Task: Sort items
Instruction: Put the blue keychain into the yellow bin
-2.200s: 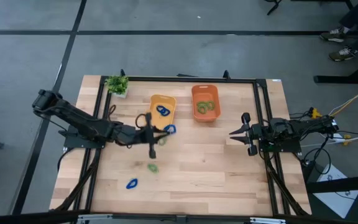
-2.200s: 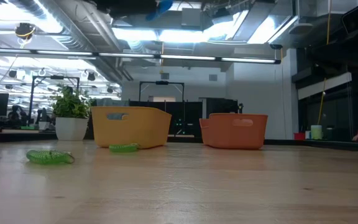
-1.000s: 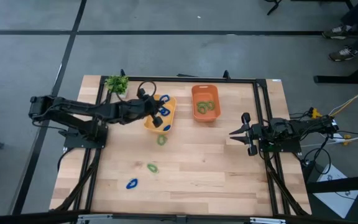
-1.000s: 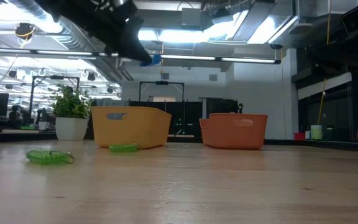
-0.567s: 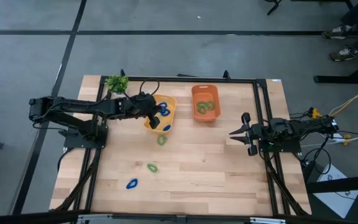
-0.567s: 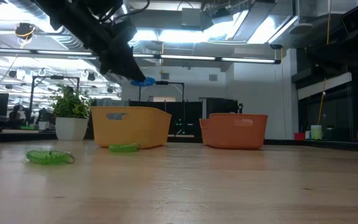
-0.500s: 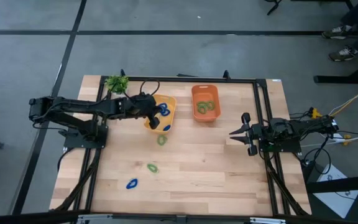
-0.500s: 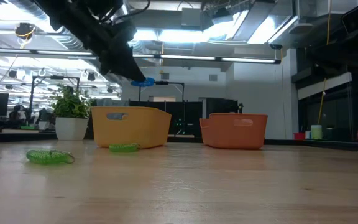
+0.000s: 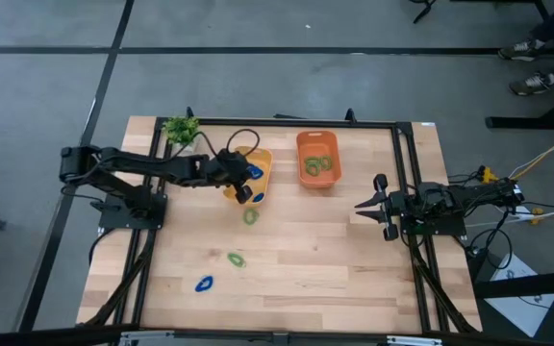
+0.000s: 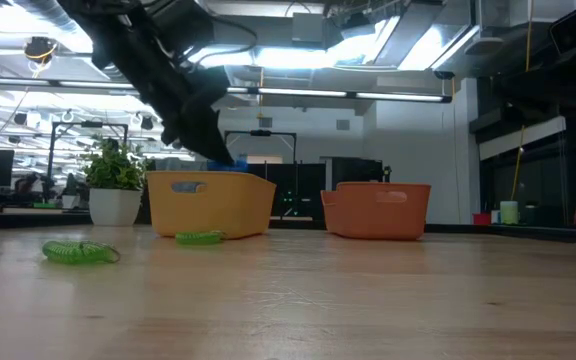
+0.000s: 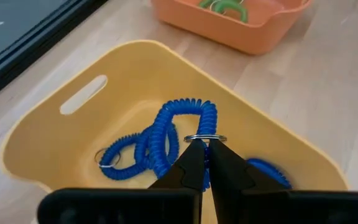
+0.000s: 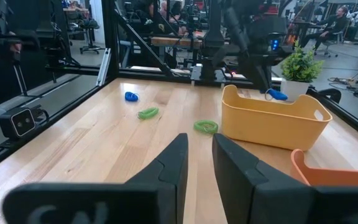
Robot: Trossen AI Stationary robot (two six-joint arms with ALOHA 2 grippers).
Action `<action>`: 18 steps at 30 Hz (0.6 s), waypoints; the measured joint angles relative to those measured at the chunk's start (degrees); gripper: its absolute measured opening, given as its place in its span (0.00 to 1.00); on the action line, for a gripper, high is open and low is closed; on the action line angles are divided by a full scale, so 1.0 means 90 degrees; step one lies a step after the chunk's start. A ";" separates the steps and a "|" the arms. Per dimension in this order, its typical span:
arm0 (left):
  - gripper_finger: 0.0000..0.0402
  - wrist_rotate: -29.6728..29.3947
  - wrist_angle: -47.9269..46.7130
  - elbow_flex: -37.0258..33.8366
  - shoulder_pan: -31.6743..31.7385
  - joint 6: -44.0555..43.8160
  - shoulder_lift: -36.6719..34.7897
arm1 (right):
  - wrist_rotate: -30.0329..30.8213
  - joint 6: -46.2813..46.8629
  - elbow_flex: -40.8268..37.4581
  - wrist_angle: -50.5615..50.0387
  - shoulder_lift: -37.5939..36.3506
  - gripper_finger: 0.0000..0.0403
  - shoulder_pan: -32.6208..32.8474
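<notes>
Pinching a blue ring by its small metal loop, just above the yellow bin, right at the tips of the left claw, which is closed tight on that loop. Hanging free, clear of the 2 other blue rings lying on the bin floor. Lying straight ahead of and just below the fingertips, long axis running away from the claw toward the bin's far wall.

Little left to aim, by this reading. Only parting the fingers and lifting clear is needed, since a release here should land within the bin walls on every side.

From above, hovering over the side of the bin nearer the left arm. Just beside it, the orange bin, holding green rings.

Waiting out on the counter:
- 1 green ring just off the yellow bin's front
- 1 more green farther out
- 1 loose blue beyond that

All 3 on the left half of the counter, so nearer the left arm.

Parked at the counter's right edge, well apart from everything: the right claw, fingers spread and empty.
</notes>
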 joint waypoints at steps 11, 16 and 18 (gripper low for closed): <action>0.05 -0.0287 0.0109 0.0002 -0.0002 0.0243 0.0024 | -0.0001 -0.0010 0.0000 0.0000 0.0000 0.19 0.0001; 0.10 -0.0602 0.0109 0.0002 -0.0002 0.0250 0.0024 | -0.0002 -0.0005 0.0000 0.0002 0.0000 0.19 0.0002; 0.13 -0.0694 0.0085 0.0002 -0.0002 0.0383 0.0024 | 0.0000 -0.0008 0.0000 0.0002 0.0000 0.19 0.0002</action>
